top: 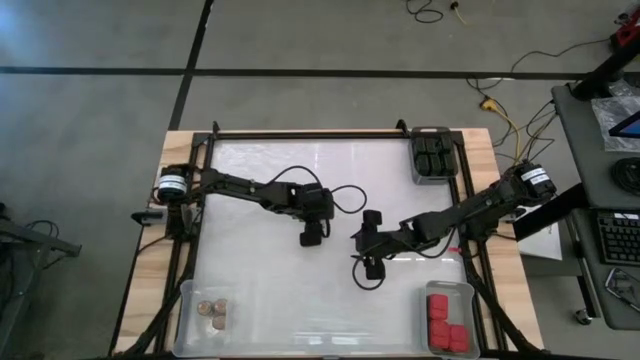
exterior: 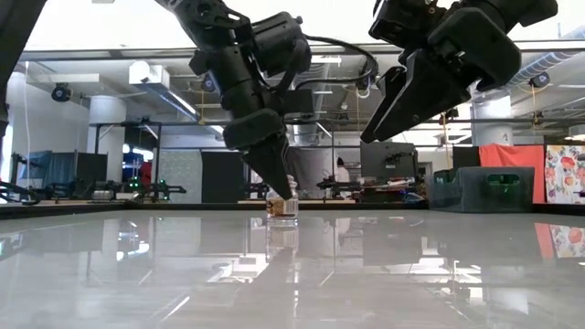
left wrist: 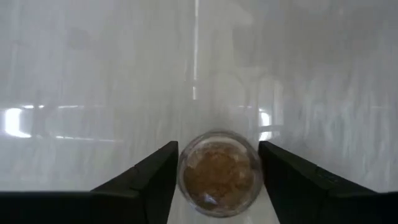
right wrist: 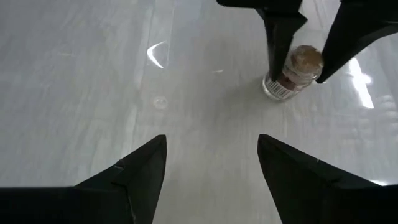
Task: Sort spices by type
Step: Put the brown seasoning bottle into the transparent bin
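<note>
The left gripper (top: 311,238) is seen lowered onto the glossy white table (top: 260,190) near its middle, and a small round clear-glass jar of tan-brown spice (left wrist: 219,173) is framed between its 2 dark fingers (left wrist: 146,186). No gaps are seen on either side of the jar, but the jaws are parted around it and not yet pressed on the glass. In the low view the jar (exterior: 282,208) is seen standing on the table right at the fingertips.

The right gripper (top: 370,268) is held raised above the table, just beside the left one, its fingers (right wrist: 134,180) spread apart with nothing between them. From its wrist the same jar (right wrist: 292,73) is seen ahead, bracketed by the other arm's fingers.

A clear plastic bin of round tan-lidded jars (top: 212,313) is seen well below the left gripper at the near corner. A bin of red-topped blocky jars (top: 445,325) is placed near the right gripper, and a bin of black jars (top: 433,155) sits well beyond it.
</note>
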{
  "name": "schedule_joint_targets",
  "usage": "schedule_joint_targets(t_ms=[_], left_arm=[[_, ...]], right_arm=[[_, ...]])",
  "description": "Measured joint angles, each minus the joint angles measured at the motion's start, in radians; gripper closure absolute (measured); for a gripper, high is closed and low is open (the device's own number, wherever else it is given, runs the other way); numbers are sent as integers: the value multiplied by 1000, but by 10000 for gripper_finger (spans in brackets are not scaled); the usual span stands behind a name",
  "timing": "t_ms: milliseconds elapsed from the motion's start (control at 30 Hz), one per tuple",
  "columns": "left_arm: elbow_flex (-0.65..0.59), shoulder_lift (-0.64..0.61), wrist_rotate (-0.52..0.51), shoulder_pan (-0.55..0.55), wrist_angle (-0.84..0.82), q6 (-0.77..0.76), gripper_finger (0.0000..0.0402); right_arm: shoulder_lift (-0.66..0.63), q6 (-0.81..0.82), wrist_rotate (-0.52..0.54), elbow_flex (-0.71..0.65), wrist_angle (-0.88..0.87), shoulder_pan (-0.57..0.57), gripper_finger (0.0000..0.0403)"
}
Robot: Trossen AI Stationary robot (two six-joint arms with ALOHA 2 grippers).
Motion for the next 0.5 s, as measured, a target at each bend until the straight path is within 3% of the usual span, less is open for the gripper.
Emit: schedule_joint_targets(t_ms=[200,367,500], left_arm=[[2,0,-11,0,6,2,242],[2,-14,-17,-14,-27,-48,242],[46,-47,-13,-76,-155,-140,242]], right_arm=[[0,5,-1,0,-1,0,170],[0,7,-1,0,-16,0,171],[0,3,-1,0,-55,0,166]])
